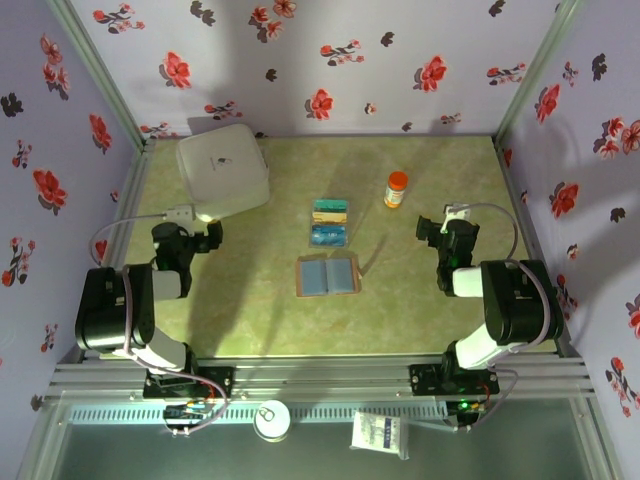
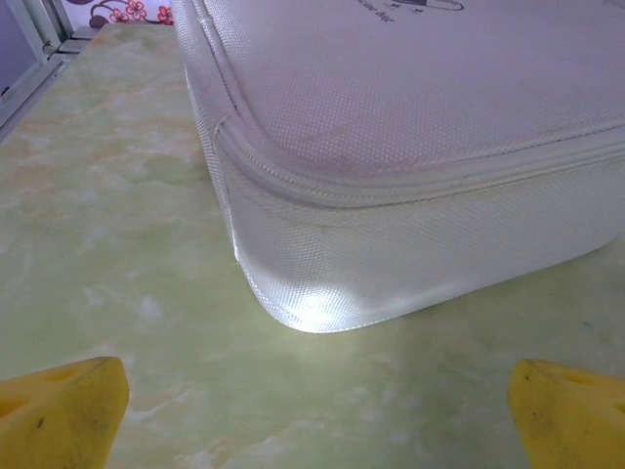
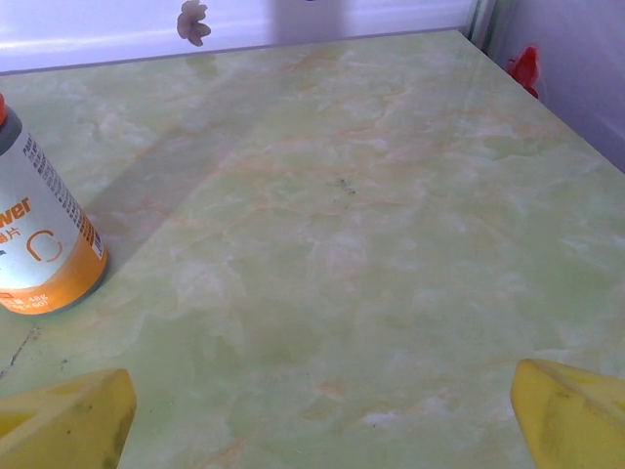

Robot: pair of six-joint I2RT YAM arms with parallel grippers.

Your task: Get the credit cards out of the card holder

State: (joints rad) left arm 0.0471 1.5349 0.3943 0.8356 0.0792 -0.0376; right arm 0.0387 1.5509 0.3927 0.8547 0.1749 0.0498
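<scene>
The left gripper (image 1: 207, 236) and right gripper (image 1: 432, 228) are spread open and empty. The cards (image 1: 328, 236) are seen between them, already outside the wallet (image 1: 327, 275). Both should be left undisturbed.

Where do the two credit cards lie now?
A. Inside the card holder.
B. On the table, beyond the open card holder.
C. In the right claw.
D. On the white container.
B: the top view shows the teal-green card and the blue card flat on the table beyond the card holder.
</scene>
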